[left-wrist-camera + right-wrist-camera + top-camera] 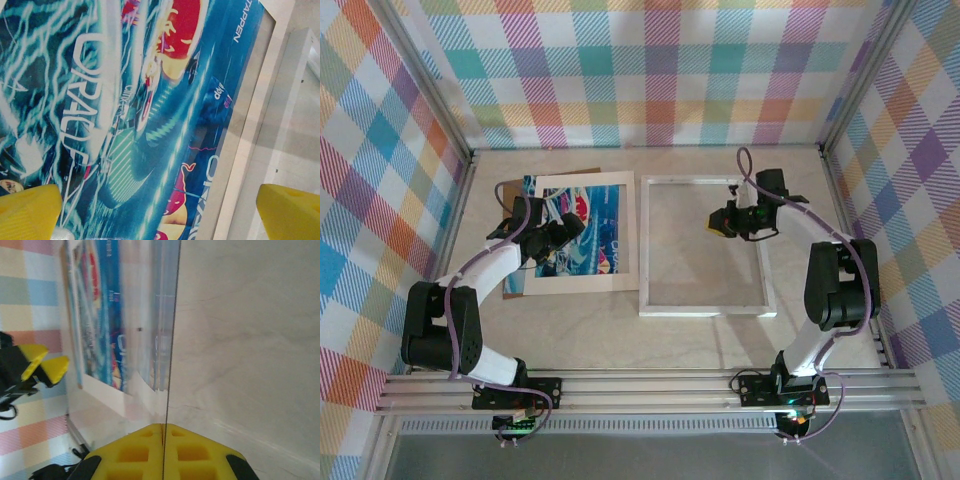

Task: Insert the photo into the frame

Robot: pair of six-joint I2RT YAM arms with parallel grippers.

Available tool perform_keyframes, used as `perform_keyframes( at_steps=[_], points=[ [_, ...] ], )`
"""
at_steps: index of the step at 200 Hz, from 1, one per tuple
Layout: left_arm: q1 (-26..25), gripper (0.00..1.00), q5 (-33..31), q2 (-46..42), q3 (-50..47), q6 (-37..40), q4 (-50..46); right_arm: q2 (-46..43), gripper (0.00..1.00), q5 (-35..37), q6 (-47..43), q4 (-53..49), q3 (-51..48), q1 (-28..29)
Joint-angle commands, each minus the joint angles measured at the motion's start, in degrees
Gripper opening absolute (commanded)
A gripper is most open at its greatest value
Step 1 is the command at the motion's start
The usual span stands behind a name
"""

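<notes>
Left of the frame point(705, 311): photo point(595, 235) lies flat, white mat point(580, 284) bordering it | my left gripper point(160, 212) hangs open above it | my right gripper point(162, 427) pinches clear pane point(167, 315) | risk: mat lifts with photo; pane slips.

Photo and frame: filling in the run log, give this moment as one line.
photo: under white mat, outside frame | left fingers: open over photo | right fingers: shut on clear pane
</notes>
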Motion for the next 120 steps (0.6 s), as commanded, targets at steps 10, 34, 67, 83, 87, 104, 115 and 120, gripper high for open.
perform_keyframes(
  at_steps=[10, 34, 67, 83, 87, 104, 115, 120],
  points=[
    [-0.32, 1.00, 2.36, 0.86, 0.10, -0.03, 1.02, -0.91, 0.00, 6.35, -4.71, -3.69, -1.83, -0.22],
    [-1.16, 1.00, 2.40, 1.83, 1.05, 0.33, 0.65, -1.18, 0.00, 9.88, -6.11, -5.79, -1.51, -0.41],
    [-2.24, 1.00, 2.45, 2.72, 2.00, 0.68, 0.56, -1.59, 0.00, 13.99, -8.64, -8.43, -0.32, -0.66],
    [-2.70, 1.00, 2.40, 3.04, 2.34, 0.82, 0.51, -1.84, 0.00, 15.97, -9.65, -9.74, 0.71, -0.92],
    [-2.85, 1.00, 2.40, 3.11, 2.39, 0.81, 0.41, -1.93, 0.00, 16.32, -9.89, -9.94, 0.98, -1.00],
    [-3.13, 1.00, 2.23, 3.46, 2.79, 1.11, 0.04, -2.46, 0.00, 17.99, -10.60, -10.60, 1.76, -1.34],
    [-3.28, 1.00, 2.23, 3.65, 2.96, 1.14, -0.13, -2.93, 0.00, 18.65, -10.87, -10.98, 2.12, -1.68],
    [-3.35, 1.00, 2.23, 3.69, 3.00, 1.15, -0.15, -3.06, 0.00, 18.62, -11.07, -11.05, 2.25, -1.89]
  ],
)
